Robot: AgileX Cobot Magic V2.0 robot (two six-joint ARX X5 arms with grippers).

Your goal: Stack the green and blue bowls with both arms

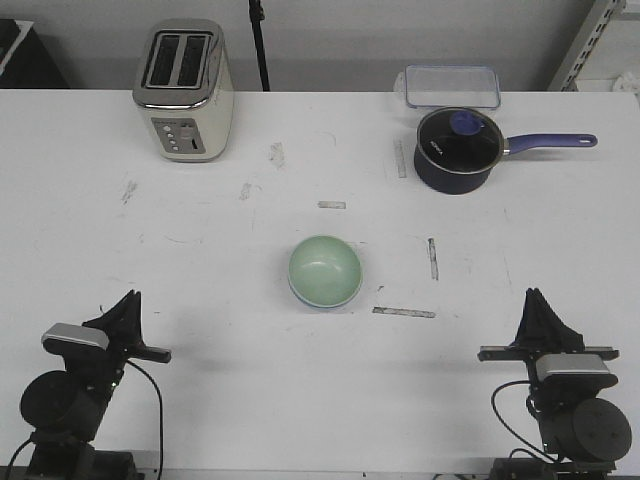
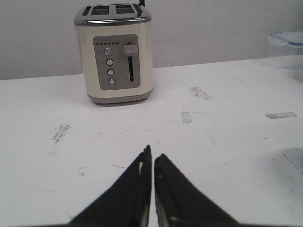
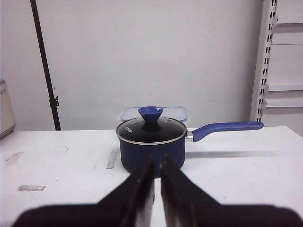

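Note:
The pale green bowl (image 1: 325, 268) sits upright at the middle of the white table (image 1: 240, 380). A thin light blue rim (image 1: 318, 304) shows under its near edge, so the blue bowl appears nested beneath it. My left gripper (image 1: 133, 297) moves above the table at the near left, shut and empty; it also shows in the left wrist view (image 2: 152, 152). My right gripper (image 1: 533, 296) hovers at the near right, shut and empty; it also shows in the right wrist view (image 3: 156, 158). Both grippers are well apart from the bowls. The left wrist view shows only a sliver of the bowls at its right edge.
A cream toaster (image 1: 185, 90) (image 2: 113, 52) stands at the far left. A dark blue lidded saucepan (image 1: 458, 150) (image 3: 151, 144) with a purple handle stands at the far right. A clear plastic container (image 1: 452, 87) (image 3: 152, 112) lies behind it.

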